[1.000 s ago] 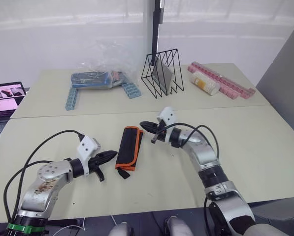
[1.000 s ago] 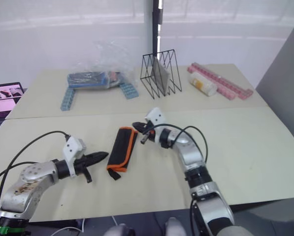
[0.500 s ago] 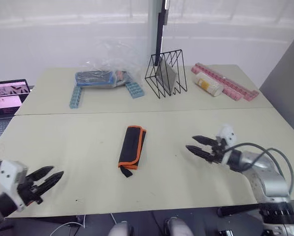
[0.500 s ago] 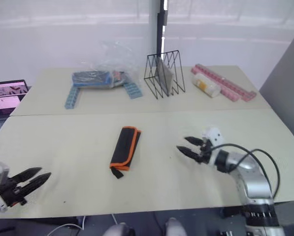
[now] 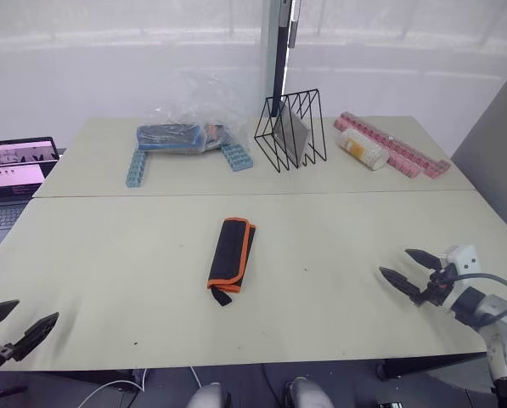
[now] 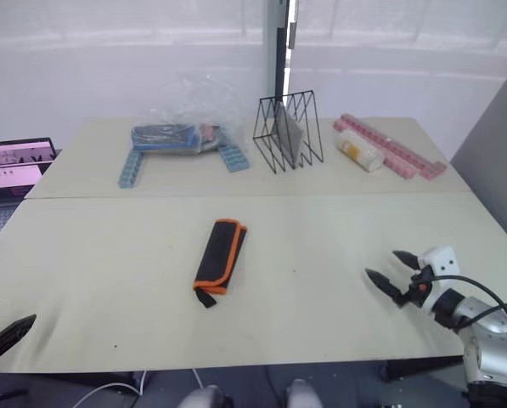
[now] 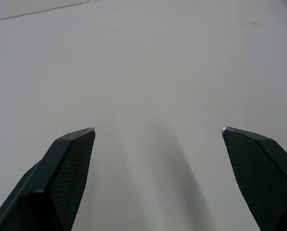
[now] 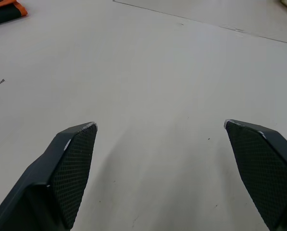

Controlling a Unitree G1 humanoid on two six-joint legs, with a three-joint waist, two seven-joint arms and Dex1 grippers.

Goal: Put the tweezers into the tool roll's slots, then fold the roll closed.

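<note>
Bare table (image 5: 346, 229) around tool roll (image 5: 231, 259), clutter along far edge

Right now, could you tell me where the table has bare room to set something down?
Bare table lies between the folded tool roll and each open end effector, left and right. The far table is crowded: plastic bag, wire rack, pink strips.

Far table (image 5: 100, 170) — plastic bag (image 5: 189, 127) of blue items, wire rack (image 5: 291, 130), pink strips (image 5: 395, 151), a bottle (image 5: 361, 150); a laptop (image 5: 14, 170) — at the left.

I can read no text, label or number anywhere; the laptop (image 5: 11, 170) screen at the bench's left edge is illegible.
</note>
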